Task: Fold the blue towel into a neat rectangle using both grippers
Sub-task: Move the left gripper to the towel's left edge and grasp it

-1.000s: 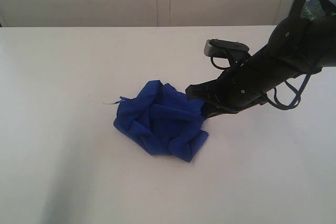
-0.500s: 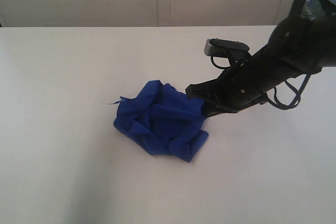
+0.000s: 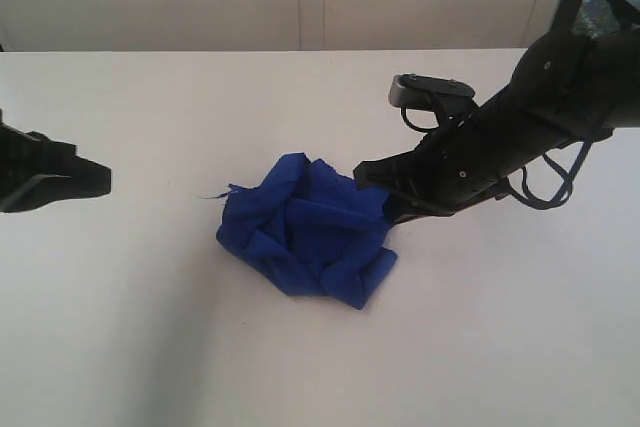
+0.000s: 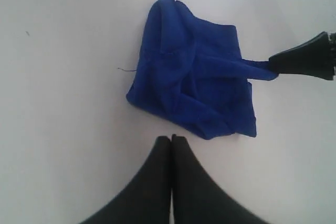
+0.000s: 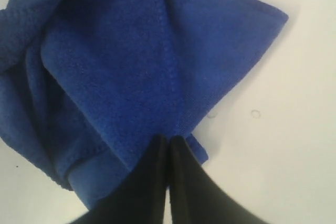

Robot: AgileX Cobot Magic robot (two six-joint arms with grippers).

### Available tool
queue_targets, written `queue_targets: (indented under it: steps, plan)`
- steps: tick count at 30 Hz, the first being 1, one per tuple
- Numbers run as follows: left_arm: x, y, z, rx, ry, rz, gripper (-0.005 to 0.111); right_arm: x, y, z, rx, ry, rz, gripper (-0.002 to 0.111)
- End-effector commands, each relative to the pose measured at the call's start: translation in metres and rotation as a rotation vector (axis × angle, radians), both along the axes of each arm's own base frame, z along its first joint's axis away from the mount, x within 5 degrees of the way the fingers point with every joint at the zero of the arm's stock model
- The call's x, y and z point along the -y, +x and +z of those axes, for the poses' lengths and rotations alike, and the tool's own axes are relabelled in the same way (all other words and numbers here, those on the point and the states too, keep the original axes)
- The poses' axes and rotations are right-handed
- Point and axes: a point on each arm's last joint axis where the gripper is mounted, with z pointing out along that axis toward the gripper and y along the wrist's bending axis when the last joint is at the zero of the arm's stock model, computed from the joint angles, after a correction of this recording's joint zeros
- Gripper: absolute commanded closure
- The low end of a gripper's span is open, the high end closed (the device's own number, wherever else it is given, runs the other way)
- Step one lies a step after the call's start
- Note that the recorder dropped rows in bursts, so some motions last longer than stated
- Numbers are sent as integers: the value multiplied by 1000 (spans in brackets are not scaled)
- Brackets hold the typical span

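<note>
Jaws of the right gripper [image 5: 168, 140] are pinching the blue towel [image 3: 305, 235], seemingly its edge; the left gripper [image 4: 171, 139] is hovering closed, empty.

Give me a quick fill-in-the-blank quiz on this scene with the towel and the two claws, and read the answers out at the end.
1. The crumpled towel lying on the white table is ____ in colour.
2. The right claw is shut on an edge of the ____.
3. The left claw is shut, stops short of the towel, and holds ____.
Answers: blue; towel; nothing.
</note>
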Motion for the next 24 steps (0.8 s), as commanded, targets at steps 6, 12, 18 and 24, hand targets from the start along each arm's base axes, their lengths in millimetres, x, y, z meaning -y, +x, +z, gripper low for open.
queue_targets:
  steps: [6, 12, 18, 24]
  plan:
    - [48, 55, -27, -59, 2, -128, 107, 0, -2, 2, 7, -6, 11, 108]
    - [66, 94, -40, -146, -74, -182, 107, 0, -2, 2, 10, -6, 10, 108]
    - [71, 116, -58, -201, -75, -137, 97, 0, -1, 2, 15, -7, 7, 108]
    - [71, 121, -72, -230, -60, -122, 67, 0, 0, 2, 23, -9, 3, 108]
